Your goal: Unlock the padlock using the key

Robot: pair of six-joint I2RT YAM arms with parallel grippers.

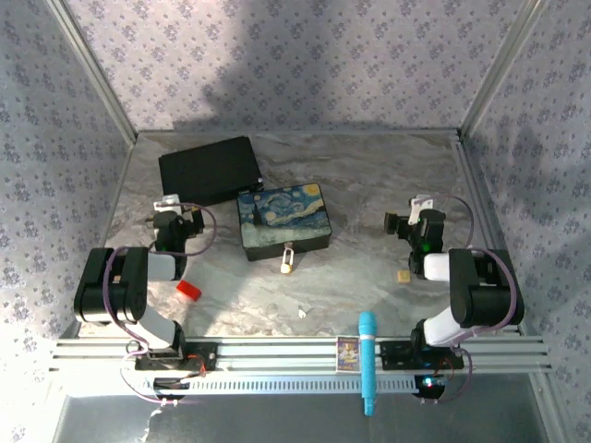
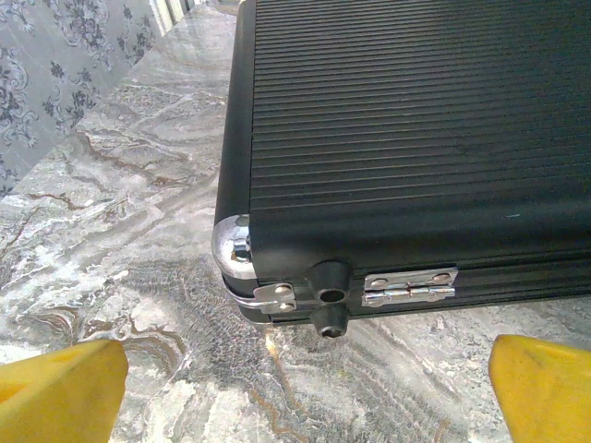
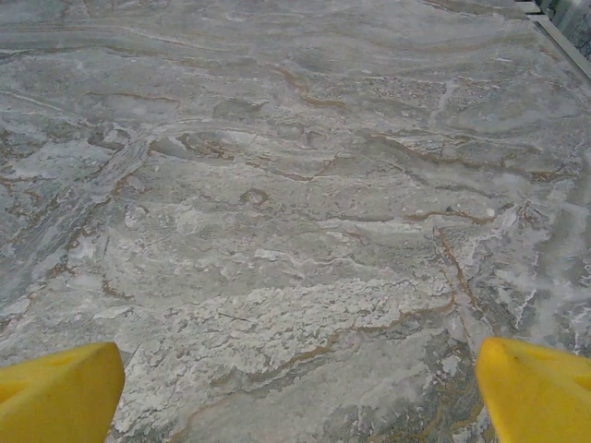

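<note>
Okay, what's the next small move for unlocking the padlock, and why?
Probably swing the left gripper right, toward the padlock at the near edge of the painted box. It is open and empty, facing the black case, while the right gripper hangs open over the marble table.

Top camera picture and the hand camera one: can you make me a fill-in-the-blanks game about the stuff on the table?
1. The padlock sits at the near edge of the painted ____.
2. The little cap on the table beside the left arm is coloured ____.
3. The left fingers are open and face a ridged case coloured ____.

Missing words: box; red; black.
</note>
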